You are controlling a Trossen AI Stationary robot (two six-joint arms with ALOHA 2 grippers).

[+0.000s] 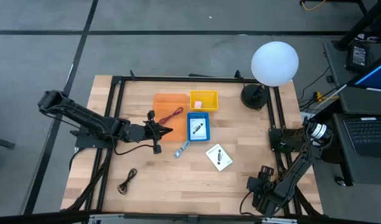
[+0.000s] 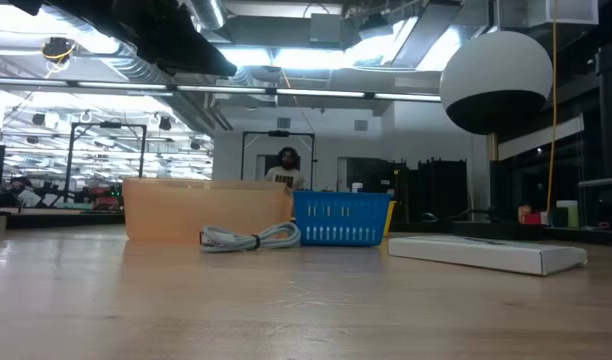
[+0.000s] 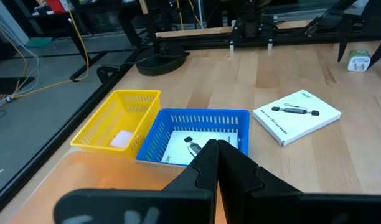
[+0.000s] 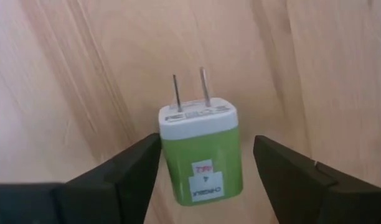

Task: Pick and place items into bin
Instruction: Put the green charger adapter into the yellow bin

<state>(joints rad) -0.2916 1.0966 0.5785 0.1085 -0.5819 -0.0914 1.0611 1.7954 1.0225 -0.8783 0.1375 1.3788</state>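
My left gripper (image 1: pixel 167 130) (image 3: pixel 216 148) is shut and holds nothing. It hovers over the orange bin (image 1: pixel 170 107), where the red cable (image 1: pixel 172 115) lies. My right gripper (image 4: pixel 206 168) is open at the table's near right corner (image 1: pixel 260 185). Its fingers stand on either side of a green-and-white plug charger (image 4: pixel 202 152) that lies on the wood, prongs pointing away. One white card lies in the blue bin (image 1: pixel 198 127). A white card box (image 1: pixel 219 157), a bundled light grey cable and the black cable (image 1: pixel 127 182) rest on the table. My right gripper has one finger (image 4: pixel 137 163) right against the charger's green side (image 4: pixel 172 162); whether it touches, I cannot tell. A gap shows between the other finger (image 4: pixel 277 165) and the charger. The charger lies flat on the table.
A yellow bin (image 1: pixel 203 101) with a small pale piece in it stands behind the blue bin. A lamp with a white globe (image 1: pixel 274 62) stands at the far right corner. A black frame runs around the table's edges. Bare wood lies along the near side.
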